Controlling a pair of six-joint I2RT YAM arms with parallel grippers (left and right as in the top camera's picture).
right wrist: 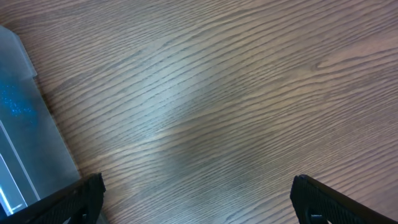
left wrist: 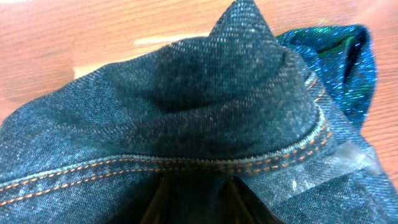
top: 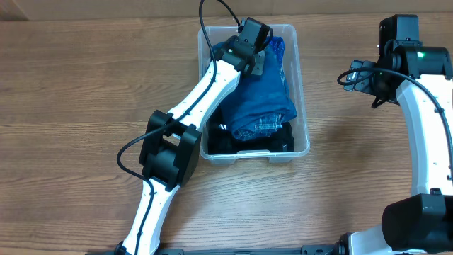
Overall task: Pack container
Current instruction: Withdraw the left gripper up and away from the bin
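We noted L gripper (top: 260,65) buried in denim garment (top: 265,99) inside container (top: 303,106), grip state indeterminable; R gripper (right wrist: 196,202) spread wide over table (right wrist: 217,93).

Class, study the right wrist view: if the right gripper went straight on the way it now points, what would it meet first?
Most likely the bare wooden table: only tabletop shows ahead between the open jaws of the right gripper. The container lies off to its side, out of that line.

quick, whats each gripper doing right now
Left gripper: closed on the denim garment in the container.
Right gripper: open, empty, over the table.
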